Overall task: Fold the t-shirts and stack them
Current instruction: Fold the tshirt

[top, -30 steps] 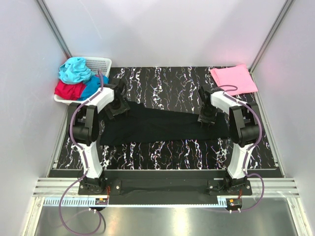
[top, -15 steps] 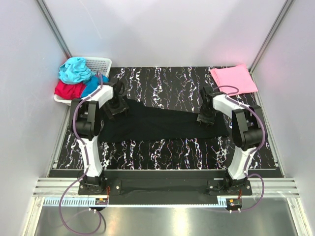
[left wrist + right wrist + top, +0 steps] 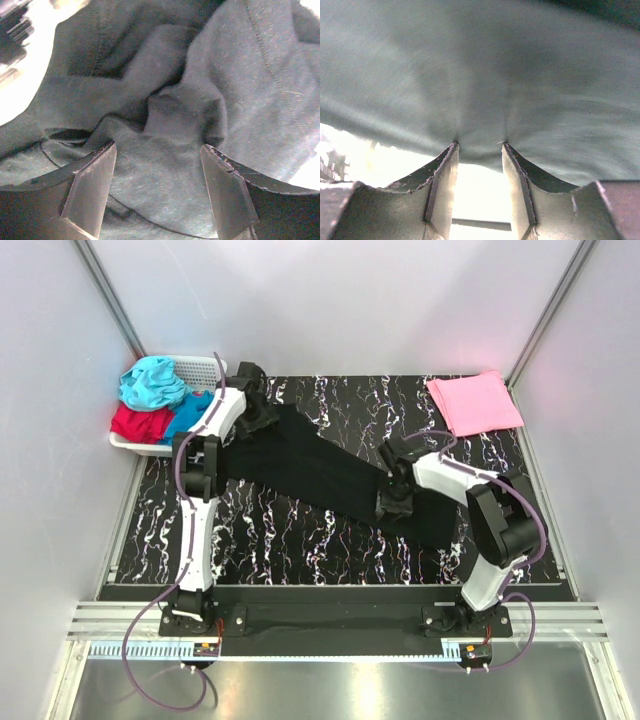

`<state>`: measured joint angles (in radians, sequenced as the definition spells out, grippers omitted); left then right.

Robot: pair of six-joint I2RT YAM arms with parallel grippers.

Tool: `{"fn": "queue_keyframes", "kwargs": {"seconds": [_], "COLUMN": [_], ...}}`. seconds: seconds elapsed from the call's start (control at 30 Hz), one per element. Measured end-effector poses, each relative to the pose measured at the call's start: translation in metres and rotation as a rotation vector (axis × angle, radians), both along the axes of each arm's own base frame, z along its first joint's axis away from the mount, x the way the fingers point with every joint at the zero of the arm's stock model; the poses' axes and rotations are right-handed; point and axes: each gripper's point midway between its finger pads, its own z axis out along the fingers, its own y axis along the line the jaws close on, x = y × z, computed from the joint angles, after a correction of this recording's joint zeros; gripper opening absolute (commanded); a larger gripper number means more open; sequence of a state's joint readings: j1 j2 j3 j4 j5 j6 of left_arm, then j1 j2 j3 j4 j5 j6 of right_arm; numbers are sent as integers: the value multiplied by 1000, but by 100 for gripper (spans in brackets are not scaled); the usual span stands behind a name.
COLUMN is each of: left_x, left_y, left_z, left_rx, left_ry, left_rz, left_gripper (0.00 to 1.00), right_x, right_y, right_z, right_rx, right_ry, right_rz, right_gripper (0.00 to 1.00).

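Black t-shirt: left claw is open on the cloth, right claw is pressing, open, near its edge; even tension should lay it flat.

Spread shirt centre; folded shirt far right; basket far left.

Light falls evenly from above in the overhead view, leaving the white walls pale and nearly shadowless, while the metal strip at the bottom glares. The black t-shirt shows as a flat dark shape with little fold detail. Both wrist views are grainy and soft: backlight blows out to white around the cloth, and the close fingers are blurred.
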<state>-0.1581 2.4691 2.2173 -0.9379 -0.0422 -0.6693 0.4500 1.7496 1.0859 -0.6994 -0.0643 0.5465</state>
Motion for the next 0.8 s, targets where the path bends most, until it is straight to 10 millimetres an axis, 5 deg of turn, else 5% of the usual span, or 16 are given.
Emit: {"fn": "queue_keyframes", "kwargs": {"seconds": [0.17, 0.37, 0.8], "left_x": [39, 46, 41], "left_y": [-41, -78, -80], "left_z": [6, 8, 27], "left_rx": [-92, -129, -86], "left_ry": [-114, -184, -250], "left_rz": [-115, -236, -301], "left_gripper": [77, 80, 87], "right_x": [-23, -32, 52], "right_y": [34, 63, 79], "right_z": [2, 6, 83], "right_rx": [53, 39, -46], "right_ry": [24, 1, -309], "right_rz": [127, 247, 288], "right_gripper": [44, 43, 45]}}
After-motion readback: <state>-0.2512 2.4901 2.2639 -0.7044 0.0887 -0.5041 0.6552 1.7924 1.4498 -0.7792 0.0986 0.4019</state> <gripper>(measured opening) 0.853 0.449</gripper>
